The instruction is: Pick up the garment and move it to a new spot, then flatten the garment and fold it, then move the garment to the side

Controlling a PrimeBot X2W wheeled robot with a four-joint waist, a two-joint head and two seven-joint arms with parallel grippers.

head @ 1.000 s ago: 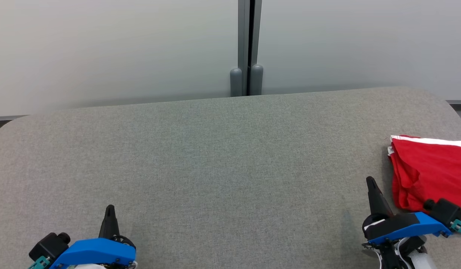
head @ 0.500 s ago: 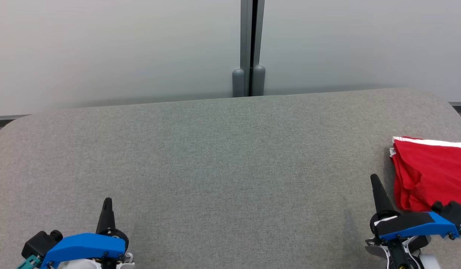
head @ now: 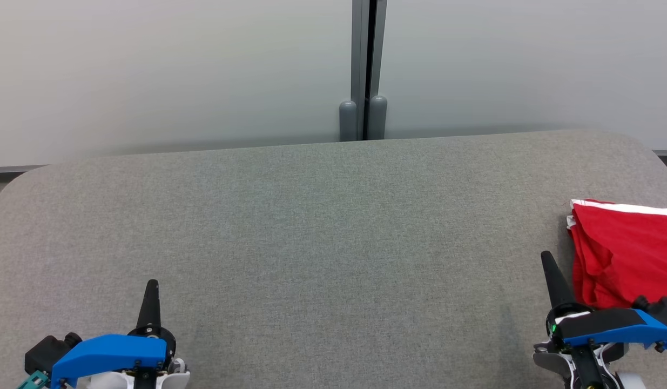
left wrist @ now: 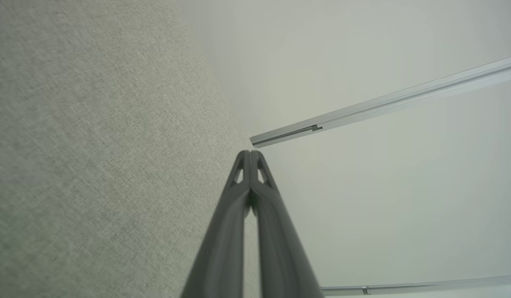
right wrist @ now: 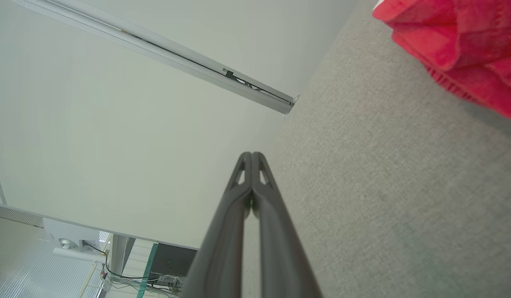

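Grey table [head: 311,216] carries the folded red garment [head: 625,254] at its right edge. The move aside looks done. Left gripper [head: 151,286] and right gripper [head: 546,259] have their jaws pressed together, empty, so next calls only for parking them clear.

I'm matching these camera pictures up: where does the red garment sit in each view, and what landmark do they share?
Head view: red garment at the right edge, below mid-height, on the grey fabric table.
Right wrist view: top right corner, on the table.
Left wrist view: table at left, wall at right.
Shared landmark: the grey wall strip, upright at top centre in the head view, slanting in both wrist views.
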